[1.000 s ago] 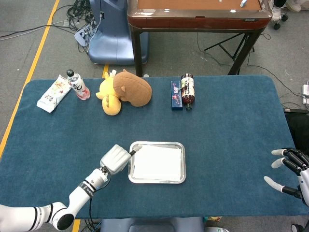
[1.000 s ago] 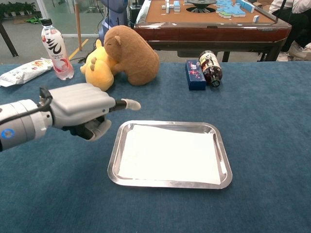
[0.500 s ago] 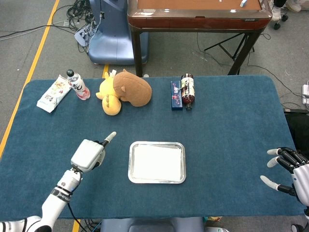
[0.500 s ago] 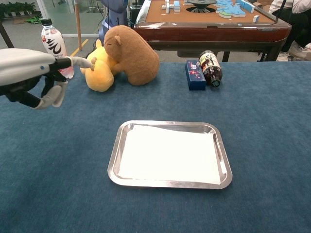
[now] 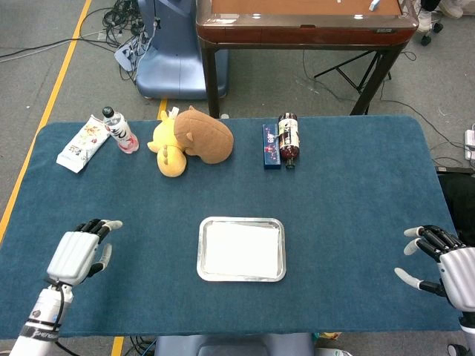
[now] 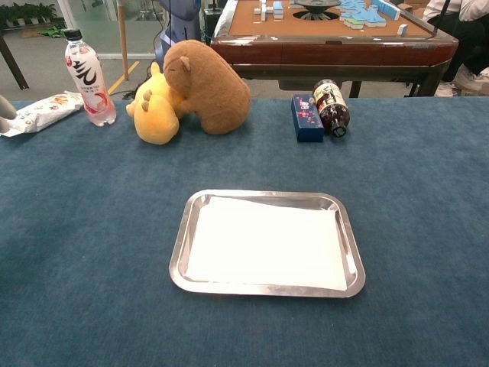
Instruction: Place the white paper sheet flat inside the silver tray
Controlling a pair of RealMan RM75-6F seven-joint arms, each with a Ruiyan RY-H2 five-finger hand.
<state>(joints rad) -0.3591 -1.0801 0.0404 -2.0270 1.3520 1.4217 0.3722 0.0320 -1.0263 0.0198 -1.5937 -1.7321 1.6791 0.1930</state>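
Note:
The white paper sheet lies flat inside the silver tray near the front middle of the blue table. My left hand hovers over the table's front left, well apart from the tray, fingers apart and holding nothing. In the chest view only a fingertip of it shows at the left edge. My right hand is at the front right edge of the table, fingers spread and empty; the chest view does not show it.
Along the back stand a snack packet, a water bottle, a yellow and a brown plush toy, a blue box and a dark bottle. A wooden table stands behind.
My left hand has drawn back from the tray's left rim to the table's front left and its fingers have spread. The right hand shifted slightly. Paper and tray stayed still.

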